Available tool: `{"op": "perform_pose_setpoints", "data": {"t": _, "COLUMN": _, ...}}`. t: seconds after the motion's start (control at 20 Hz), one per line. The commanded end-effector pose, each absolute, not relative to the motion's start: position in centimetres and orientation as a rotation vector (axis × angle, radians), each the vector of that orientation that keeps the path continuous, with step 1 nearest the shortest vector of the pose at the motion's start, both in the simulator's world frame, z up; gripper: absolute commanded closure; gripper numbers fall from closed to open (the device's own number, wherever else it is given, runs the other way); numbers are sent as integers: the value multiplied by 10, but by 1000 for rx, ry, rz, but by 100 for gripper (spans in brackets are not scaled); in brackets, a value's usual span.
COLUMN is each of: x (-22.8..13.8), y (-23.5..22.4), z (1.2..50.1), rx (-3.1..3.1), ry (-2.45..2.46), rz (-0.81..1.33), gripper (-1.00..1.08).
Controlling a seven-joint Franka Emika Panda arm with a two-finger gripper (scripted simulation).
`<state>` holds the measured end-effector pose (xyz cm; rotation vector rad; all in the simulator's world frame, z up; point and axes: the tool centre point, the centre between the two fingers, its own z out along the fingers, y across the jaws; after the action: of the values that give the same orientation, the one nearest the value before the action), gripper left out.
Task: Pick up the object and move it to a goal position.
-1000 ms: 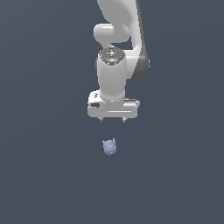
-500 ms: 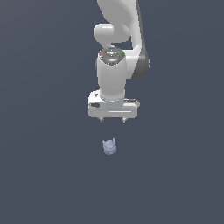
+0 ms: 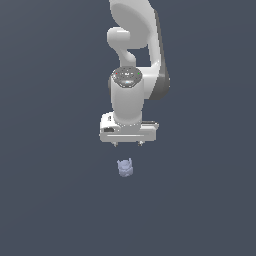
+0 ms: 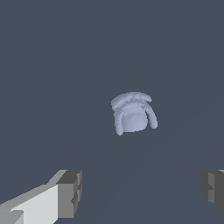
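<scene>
while the white arm's fingers (image 3: 127, 144) hang spread wide apart, they grip nothing. below them, untouched, sits the small pale lavender-blue lumpy object (image 3: 125, 168) with short prongs.

The object (image 3: 125, 168) is a small, pale lavender-blue lump with a rounded body and short pointed prongs sticking up from its top. It sits alone on the plain dark slate-grey surface, nothing touching it. In the wrist view the object (image 4: 133, 113) shows as a smooth domed middle ringed by curved ridges, with a broader band arching over one side. It stands upright in the exterior view, prongs upward, low in the picture and near the middle.
</scene>
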<state>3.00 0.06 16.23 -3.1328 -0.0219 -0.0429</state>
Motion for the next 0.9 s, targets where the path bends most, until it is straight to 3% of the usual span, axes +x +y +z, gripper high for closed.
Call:
{"op": "perform_pose_setpoints", "data": {"t": 0.0, "x": 38, "y": -1, "z": 152, "rx": -3135, "ry": -64, "rz": -36, "gripper": -92}}
{"op": "perform_pose_setpoints", "data": {"t": 0.85, "x": 79, "y": -11, "z": 91, "rx": -3128, "ry": -295, "rz": 0, "gripper": -92}}
